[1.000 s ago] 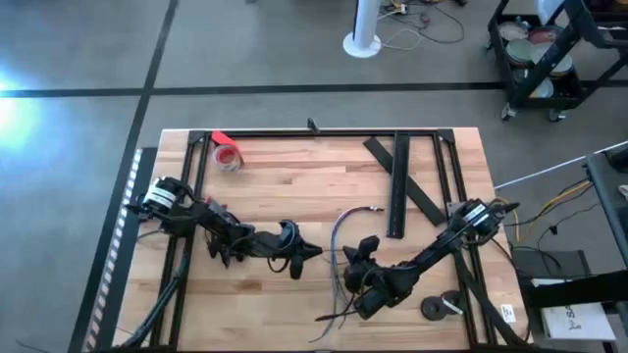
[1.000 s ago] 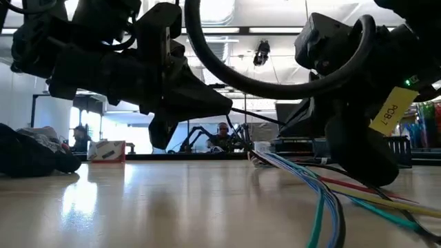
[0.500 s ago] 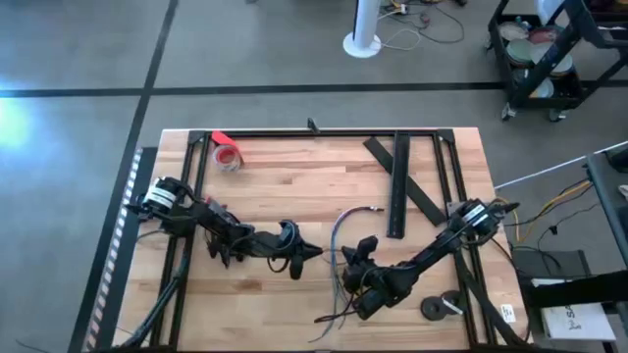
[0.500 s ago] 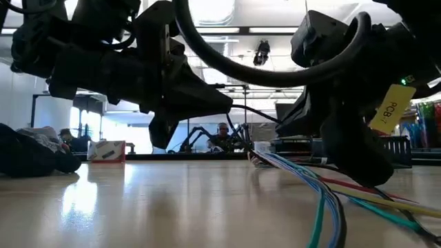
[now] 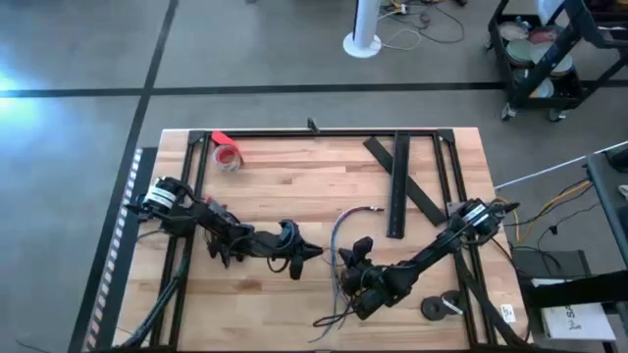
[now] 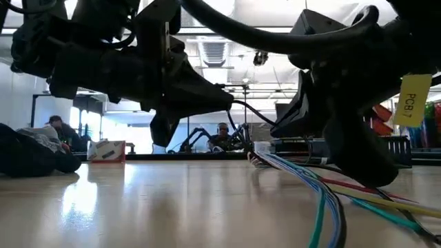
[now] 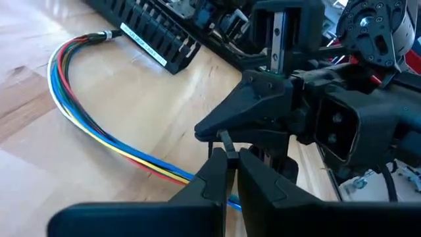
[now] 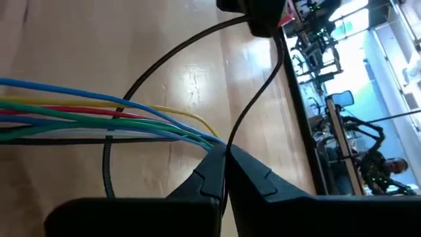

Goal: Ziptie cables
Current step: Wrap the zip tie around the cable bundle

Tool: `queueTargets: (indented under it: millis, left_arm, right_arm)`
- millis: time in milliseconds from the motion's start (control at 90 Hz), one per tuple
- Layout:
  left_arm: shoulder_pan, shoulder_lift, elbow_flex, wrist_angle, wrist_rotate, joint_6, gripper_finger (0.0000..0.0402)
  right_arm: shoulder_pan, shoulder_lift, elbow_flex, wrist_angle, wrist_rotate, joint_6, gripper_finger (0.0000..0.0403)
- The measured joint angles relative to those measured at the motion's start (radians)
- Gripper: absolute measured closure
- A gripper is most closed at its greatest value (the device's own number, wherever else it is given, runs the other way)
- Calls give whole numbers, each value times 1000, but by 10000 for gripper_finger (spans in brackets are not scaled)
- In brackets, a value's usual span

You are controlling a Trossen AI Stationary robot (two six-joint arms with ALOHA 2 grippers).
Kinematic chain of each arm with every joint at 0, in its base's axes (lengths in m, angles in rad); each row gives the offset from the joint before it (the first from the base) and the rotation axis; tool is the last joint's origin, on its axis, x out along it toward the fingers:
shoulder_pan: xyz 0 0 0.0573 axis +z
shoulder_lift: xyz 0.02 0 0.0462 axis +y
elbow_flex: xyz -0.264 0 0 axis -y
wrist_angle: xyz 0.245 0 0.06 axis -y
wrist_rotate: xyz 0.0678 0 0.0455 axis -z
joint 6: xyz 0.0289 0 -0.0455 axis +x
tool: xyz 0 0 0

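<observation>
The wooden table (image 5: 294,196) stood on grey floor, with a person seated far behind it in the low view. At about five o'clock the right gripper (image 8: 225,157) had its fingers clenched on the ziptie (image 8: 260,92), beside the cables (image 5: 337,257). The left gripper (image 7: 229,157), fingers pinched together, met it at the centre; whether anything sat between them was hard to make out.

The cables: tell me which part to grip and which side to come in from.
Grip the cables on the run just past their bend. There the wires lie tight together and flat on the table, while nearer the loose ends they fan apart. Coming straight down from above is probably best, with the fingers set across the run so that they close on the whole bundle.
</observation>
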State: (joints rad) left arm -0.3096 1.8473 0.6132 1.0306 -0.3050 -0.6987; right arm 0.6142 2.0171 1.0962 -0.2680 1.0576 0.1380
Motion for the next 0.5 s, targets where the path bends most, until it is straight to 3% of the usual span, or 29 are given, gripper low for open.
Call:
queueTargets:
  millis: [189,311,500]
  left_arm:
    - [1,0,0,-9,0,33,394]
    - [17,1,0,-65,0,-31,394]
    - [16,2,0,4,26,-21,394]
  right_arm:
    - [12,0,-2,0,-6,1,403]
    - [14,0,-3,-1,-10,10,403]
    - [15,-1,-3,-2,-14,19,403]
